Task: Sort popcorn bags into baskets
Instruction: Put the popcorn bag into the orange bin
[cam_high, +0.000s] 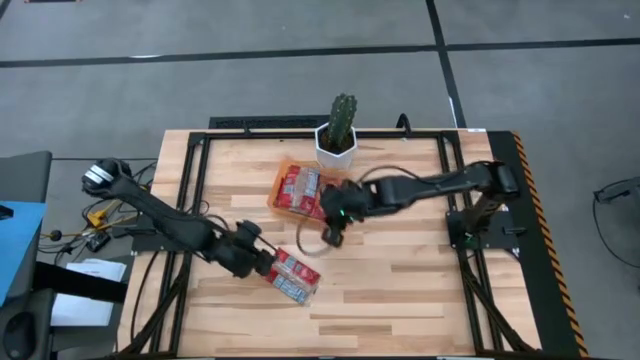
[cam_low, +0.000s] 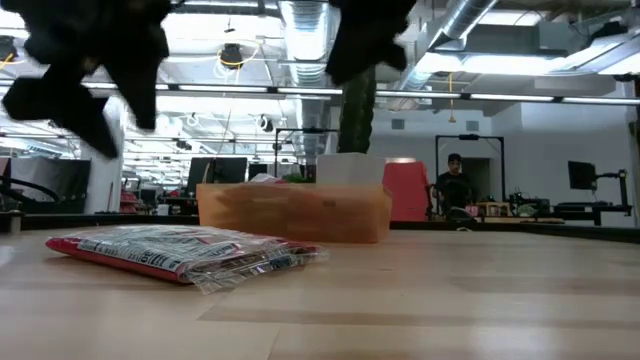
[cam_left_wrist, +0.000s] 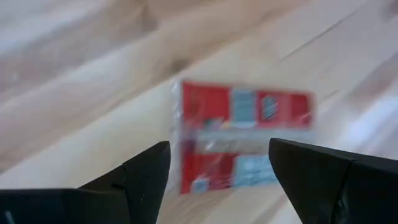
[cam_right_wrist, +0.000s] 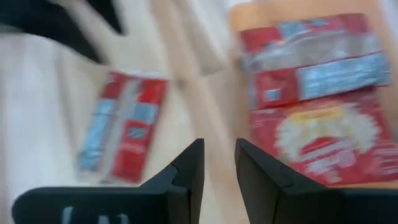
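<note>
Left gripper (cam_high: 262, 262): fingers spread, empty, just beside striped popcorn bag (cam_high: 295, 275) near table's (cam_high: 400, 290) front edge, long axis slanting toward front-right corner. Right gripper (cam_high: 332, 237): fingers narrowly parted, farther, beside orange basket (cam_high: 276, 190).

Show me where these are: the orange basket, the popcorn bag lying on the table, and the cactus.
orange basket (cam_low: 295, 212): low view, front wall.
popcorn bag on the table (cam_high: 293, 275): high view, middle of the packet.
cactus (cam_high: 343, 119): high view, green stem.
</note>
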